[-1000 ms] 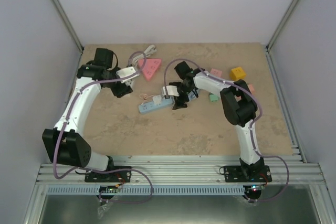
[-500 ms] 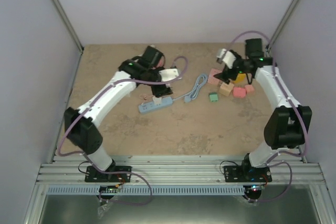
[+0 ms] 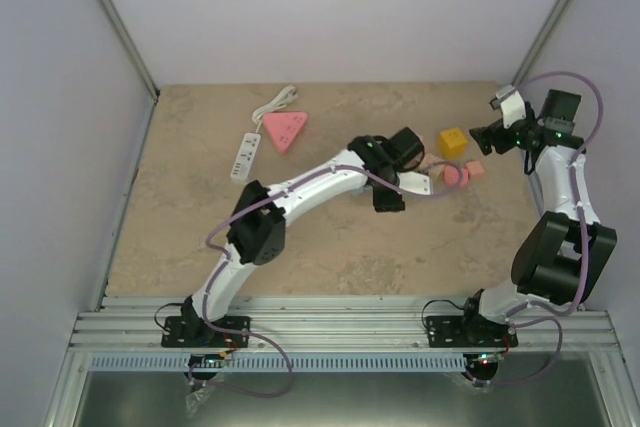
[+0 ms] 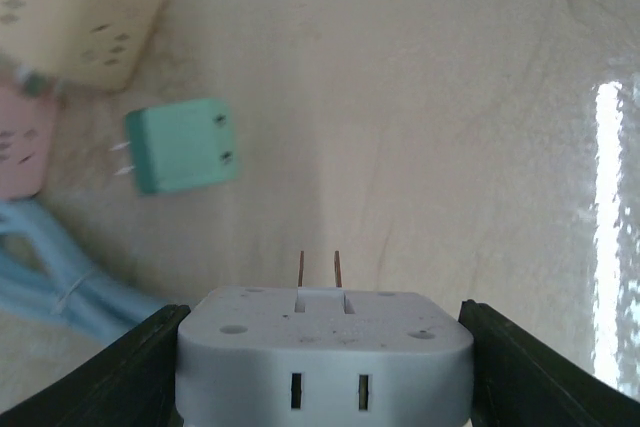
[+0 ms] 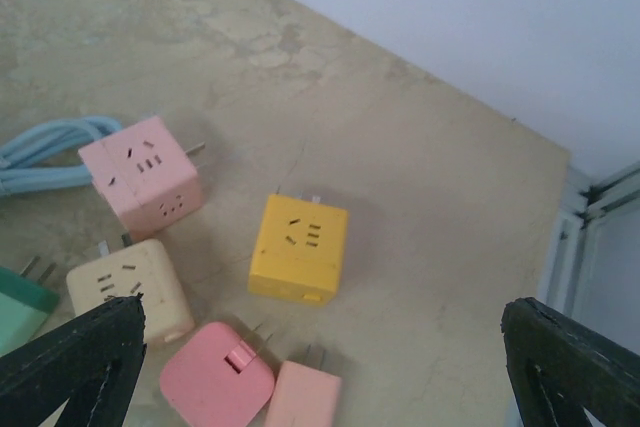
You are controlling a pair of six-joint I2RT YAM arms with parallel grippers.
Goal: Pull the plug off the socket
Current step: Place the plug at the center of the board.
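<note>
A grey-white plug (image 4: pixel 322 347) with two bare prongs pointing away sits clamped between my left gripper's (image 4: pixel 323 372) black fingers (image 4: pixel 140 367); it is stuck in no socket. From above, the left gripper (image 3: pixel 388 195) hovers over the middle right of the table. A white socket strip (image 3: pixel 243 155) with its cord lies far left, apart from the plug. Over the far right corner my right gripper (image 3: pixel 492 134) stands wide open and holds nothing; in its own view the right gripper (image 5: pixel 320 347) hangs above a yellow socket cube (image 5: pixel 298 247).
Loose adapters crowd the right side: pink cube (image 5: pixel 145 175), cream cube (image 5: pixel 130 297), flat pink plug (image 5: pixel 215 377), green plug (image 4: pixel 182 145). A blue cable (image 4: pixel 60 282) lies beside them. A pink triangular socket (image 3: pixel 285 130) sits at the back left.
My left arm has swung from the far left across to the middle right. The right arm has drawn back to the far right corner. The blue strip seen before no longer shows.
</note>
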